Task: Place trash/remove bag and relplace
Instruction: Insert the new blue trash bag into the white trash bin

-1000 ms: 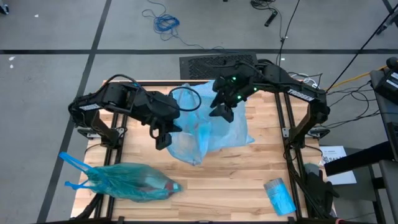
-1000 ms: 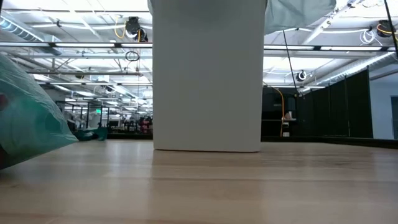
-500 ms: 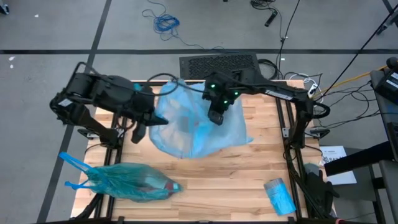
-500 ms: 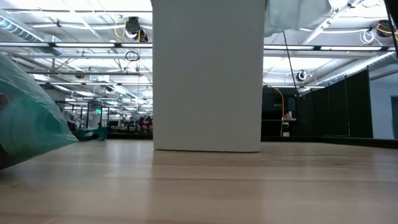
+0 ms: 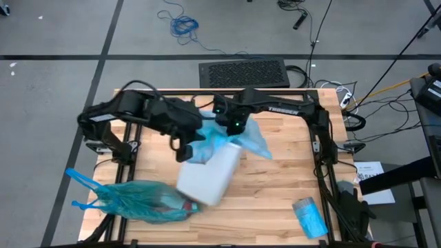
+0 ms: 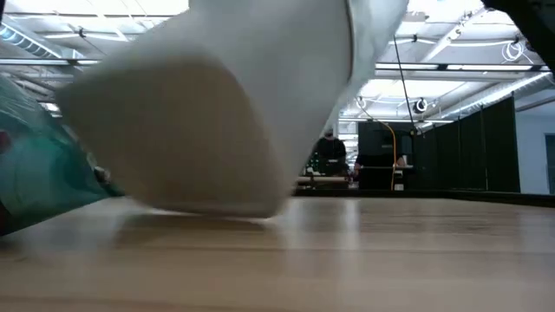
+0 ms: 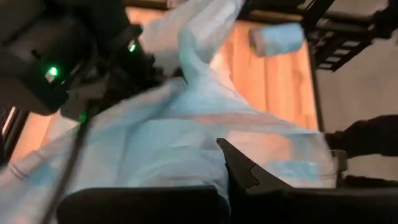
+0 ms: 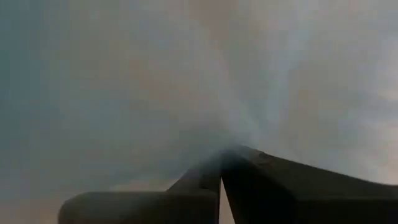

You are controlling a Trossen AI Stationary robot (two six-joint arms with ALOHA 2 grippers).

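On wood table [image 5: 275,186]: tipped white bin [image 5: 207,176], full bag [image 5: 138,200]; both pincers [image 5: 185,146] [image 5: 231,125] pinching blue liner [image 5: 251,138].

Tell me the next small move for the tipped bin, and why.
Probably ease the white bin over onto its side. It leans toward the tied bag while the left hand and right hand pinch the blue liner.
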